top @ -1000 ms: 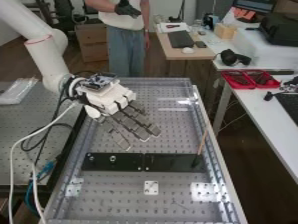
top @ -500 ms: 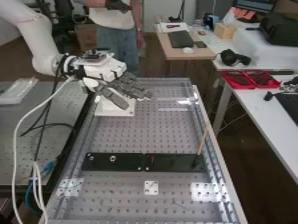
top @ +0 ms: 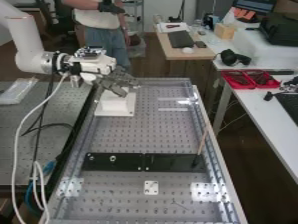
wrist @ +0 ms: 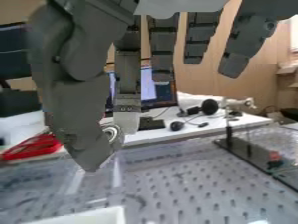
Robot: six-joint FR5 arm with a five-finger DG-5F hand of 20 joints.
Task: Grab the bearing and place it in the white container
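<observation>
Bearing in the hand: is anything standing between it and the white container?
Nothing visible stands in the way. The hand is at the container, its fingers over the top in the high view, and the bearing is pinched between thumb and finger.

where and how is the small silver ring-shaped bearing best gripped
Probably by its outer rim, with thumb and one finger closing from opposite sides, as the robot hand pinches the bearing now. It is round and narrow with its ring face turned outward, so a rim pinch should leave that face uncovered.
</observation>
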